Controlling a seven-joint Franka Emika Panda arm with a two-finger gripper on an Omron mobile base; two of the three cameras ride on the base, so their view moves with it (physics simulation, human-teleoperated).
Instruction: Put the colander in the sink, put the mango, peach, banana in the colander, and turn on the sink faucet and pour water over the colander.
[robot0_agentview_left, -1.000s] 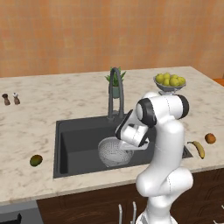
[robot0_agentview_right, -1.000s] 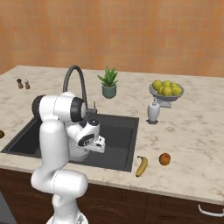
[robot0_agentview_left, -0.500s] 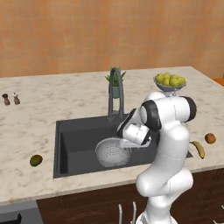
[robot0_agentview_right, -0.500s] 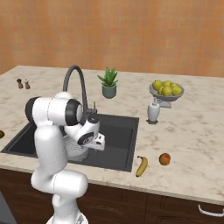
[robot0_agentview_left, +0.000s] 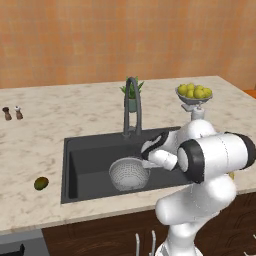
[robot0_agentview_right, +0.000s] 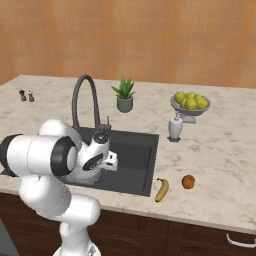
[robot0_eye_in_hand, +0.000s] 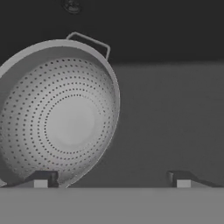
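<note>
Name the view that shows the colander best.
The hand view: the colander is close, its perforations, rim and handle plain. The left base view shows it small in the sink, partly behind the arm. In the right base view I cannot make it out.

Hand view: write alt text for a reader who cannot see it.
A silver perforated colander lies in the dark sink, empty, one wire handle toward the drain. The open gripper has two dark fingertips at the bottom; one overlaps the colander's rim.
</note>
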